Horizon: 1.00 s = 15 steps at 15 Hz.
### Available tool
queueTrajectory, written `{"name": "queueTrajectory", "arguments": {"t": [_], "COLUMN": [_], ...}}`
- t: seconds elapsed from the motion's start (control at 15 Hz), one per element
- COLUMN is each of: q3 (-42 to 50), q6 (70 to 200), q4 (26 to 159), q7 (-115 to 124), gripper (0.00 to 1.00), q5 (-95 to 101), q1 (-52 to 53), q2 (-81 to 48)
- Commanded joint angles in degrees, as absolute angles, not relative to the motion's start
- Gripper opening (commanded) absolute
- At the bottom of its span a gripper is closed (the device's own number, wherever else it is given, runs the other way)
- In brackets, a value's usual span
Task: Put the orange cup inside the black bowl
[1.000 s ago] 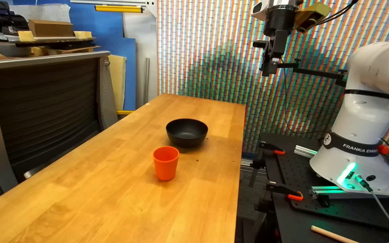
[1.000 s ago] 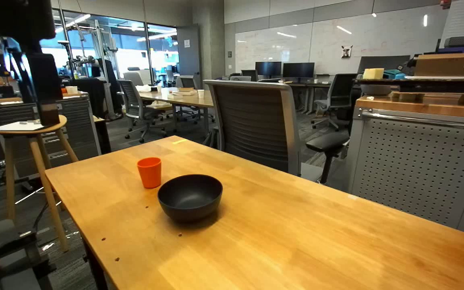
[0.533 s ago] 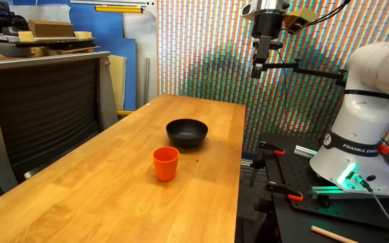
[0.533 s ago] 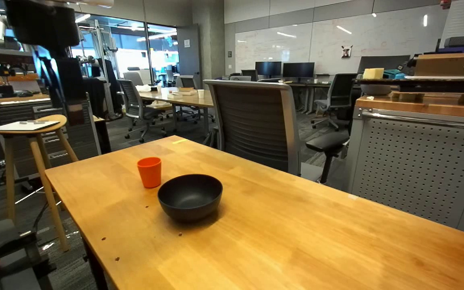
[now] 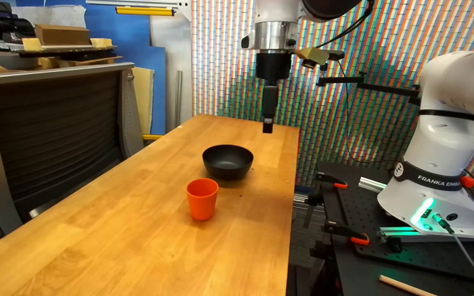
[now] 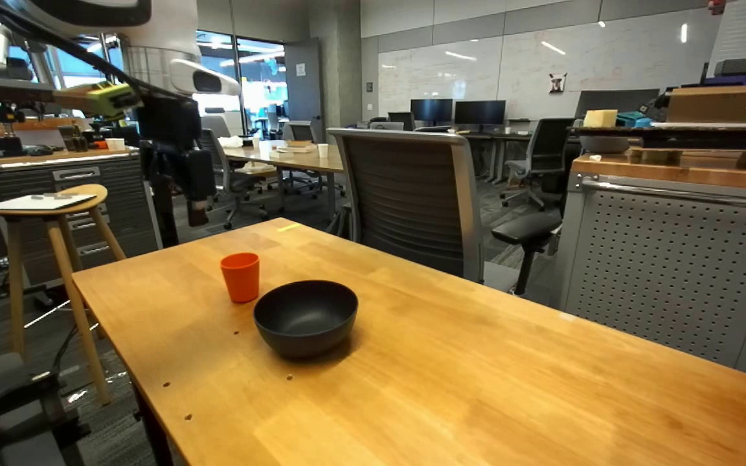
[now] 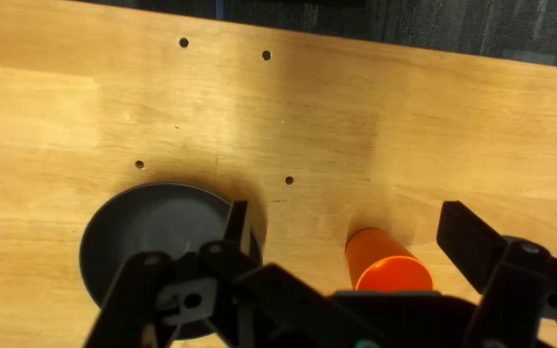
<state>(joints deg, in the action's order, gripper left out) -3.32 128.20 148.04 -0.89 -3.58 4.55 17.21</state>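
On the honey-coloured wooden table [image 5: 138, 222], closer to the robot-side long edge than to the opposite one, the small tapered orange-red plastic cup [image 5: 202, 201] is standing upright. Beside it, the wide round black bowl [image 5: 228, 163] is resting mouth up; the cup is sitting toward the short edge that has a thin yellow strip [image 6: 289, 227] by its corner. In the wrist view we are seeing bare wood between the two. The black two-fingered gripper [image 5: 267, 126] is pointing down, hanging above the table and apart from both. Its fingers [image 7: 469, 246] are standing wide apart in the wrist view; in an exterior view they are overlapping, so we cannot fairly judge the gap there. Along the opposite long edge, a dark-backed, silver-framed chair [image 5: 60, 119] is standing.
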Motion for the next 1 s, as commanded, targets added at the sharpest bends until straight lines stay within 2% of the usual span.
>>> {"name": "queueTrajectory", "arguments": {"t": [0.0,0.6,0.93], "q3": [-6.2,-5.0,-5.9], "q6": [129.0,124.5,113.6], "q4": [136.7,108.8,98.9], "q7": [2.8,6.4,4.0], "gripper": [1.00,1.00,1.00], "q5": [0.9,11.5,4.5], "q1": [4.6,8.4,7.4], "q2": [2.5,-27.2,-34.2]}}
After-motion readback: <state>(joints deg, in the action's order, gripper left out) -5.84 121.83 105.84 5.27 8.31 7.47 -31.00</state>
